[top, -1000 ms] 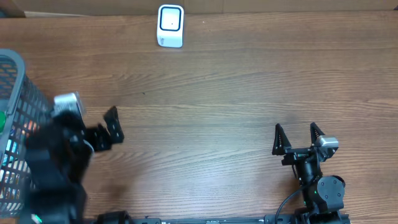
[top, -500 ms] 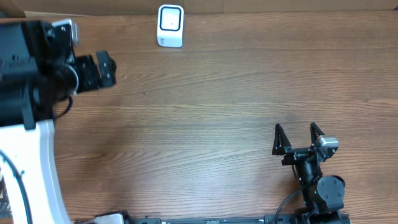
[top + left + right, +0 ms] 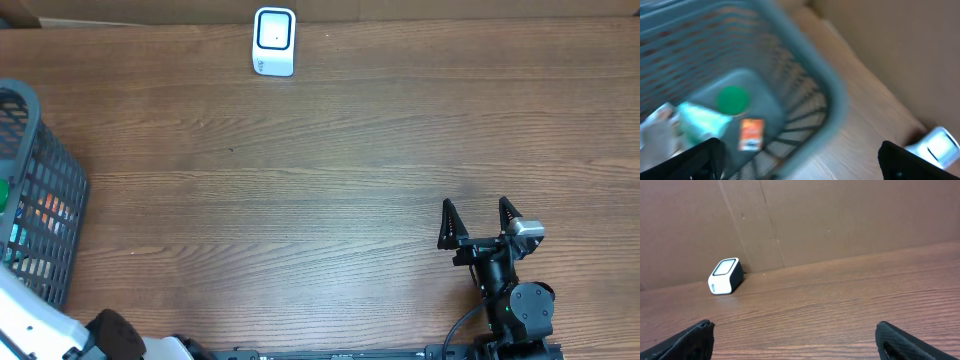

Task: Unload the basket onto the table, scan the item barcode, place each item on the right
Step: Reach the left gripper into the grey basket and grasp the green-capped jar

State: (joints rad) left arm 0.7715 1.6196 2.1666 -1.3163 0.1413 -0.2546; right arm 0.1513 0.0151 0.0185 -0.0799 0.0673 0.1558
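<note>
The wooden table (image 3: pixel 330 150) is bare across its middle, so the risks lie at its edges. The biggest is the mesh basket (image 3: pixel 45 190) at the left edge. The left gripper (image 3: pixel 800 162) hangs above it with its fingers spread wide and nothing between them. A descent that is off line could catch a finger on the rim or in the mesh, and tip or drag the whole basket. The left wrist view is badly blurred, which I take as a sign of quick motion, and speed would make such a knock worse. The right gripper (image 3: pixel 480 222) rests near the front right, fingers likewise released and empty. It is well apart from everything, so it poses little danger unless it swings across later. The scanner (image 3: pixel 273 40) stands at the far edge against the cardboard wall, well apart from the basket. A long carry from there gives a weak pinch time to slip. The things to scan lie in the bottom of the basket: a teal pouch (image 3: pixel 700 120), a green round thing (image 3: pixel 733 99) and an orange packet (image 3: pixel 751 134), all close together. The fingers may pinch two at once, or take a flat packet by a corner so that it droops. No barcode can be made out, so it may end up facing away from the scanner window.
</note>
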